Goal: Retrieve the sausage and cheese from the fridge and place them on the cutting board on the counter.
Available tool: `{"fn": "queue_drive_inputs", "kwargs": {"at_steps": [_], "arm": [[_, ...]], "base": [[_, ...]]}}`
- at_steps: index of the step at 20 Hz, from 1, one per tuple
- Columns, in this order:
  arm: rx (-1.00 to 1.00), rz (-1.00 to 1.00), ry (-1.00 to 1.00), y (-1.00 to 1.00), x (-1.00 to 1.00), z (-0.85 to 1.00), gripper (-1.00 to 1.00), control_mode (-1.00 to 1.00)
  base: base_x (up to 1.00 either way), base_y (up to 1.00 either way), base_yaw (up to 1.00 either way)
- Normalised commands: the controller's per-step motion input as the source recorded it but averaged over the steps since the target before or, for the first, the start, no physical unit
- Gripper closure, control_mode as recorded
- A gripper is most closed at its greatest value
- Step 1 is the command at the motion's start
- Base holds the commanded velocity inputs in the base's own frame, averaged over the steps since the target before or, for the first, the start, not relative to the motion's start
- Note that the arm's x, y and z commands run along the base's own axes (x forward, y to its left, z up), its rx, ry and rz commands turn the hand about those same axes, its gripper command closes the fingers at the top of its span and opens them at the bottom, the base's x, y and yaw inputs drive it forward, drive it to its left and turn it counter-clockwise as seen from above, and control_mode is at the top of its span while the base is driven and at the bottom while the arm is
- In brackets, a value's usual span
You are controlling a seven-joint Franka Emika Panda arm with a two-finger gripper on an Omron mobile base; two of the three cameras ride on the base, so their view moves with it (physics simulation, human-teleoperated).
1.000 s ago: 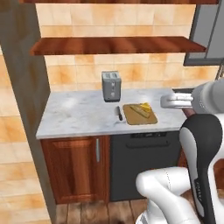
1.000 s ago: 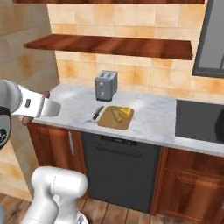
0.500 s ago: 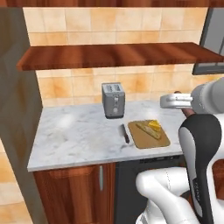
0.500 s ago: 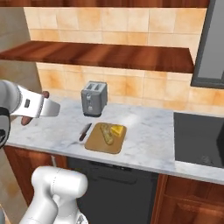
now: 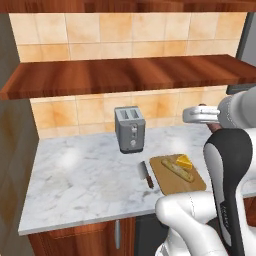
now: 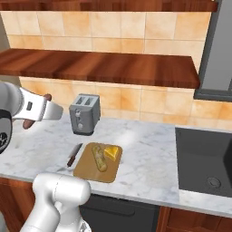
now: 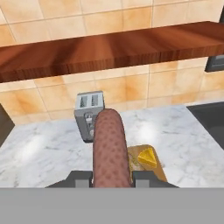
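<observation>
In the hand view my gripper is shut on the sausage, a thick reddish-brown link that juts forward between the two fingertips. From the base my gripper hangs high above the counter, and the sausage's ends peek out around the hand. The tan cutting board lies on the counter below and ahead. The yellow cheese wedge sits on the board's far corner. The fridge is out of view.
A pale elongated food item lies on the board beside the cheese. A dark-handled knife rests left of the board. A toaster stands behind. A wooden shelf overhangs; a sink lies right.
The whole picture has shifted and grown: the base has driven closer to the counter. The gripper stays shut on the sausage, held at the same height.
</observation>
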Motion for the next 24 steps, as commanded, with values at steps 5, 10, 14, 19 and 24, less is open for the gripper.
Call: {"fn": "queue_drive_inputs", "kwargs": {"at_steps": [5,10,14,19,24], "arm": [[0.00,0.00,0.00,0.00,0.00,0.00,1.00,1.00],[0.00,0.00,0.00,0.00,0.00,0.00,1.00,1.00],[0.00,0.13,0.30,-0.11,0.00,-0.42,1.00,-1.00],[0.00,0.14,0.32,0.00,0.00,-0.70,1.00,-1.00],[-0.07,0.21,0.21,0.00,0.39,-0.56,1.00,-1.00]], "base": [[0.00,0.01,0.00],[-0.02,0.01,0.02],[0.00,-0.03,0.04],[0.00,0.00,0.00],[0.00,0.00,0.00]]}}
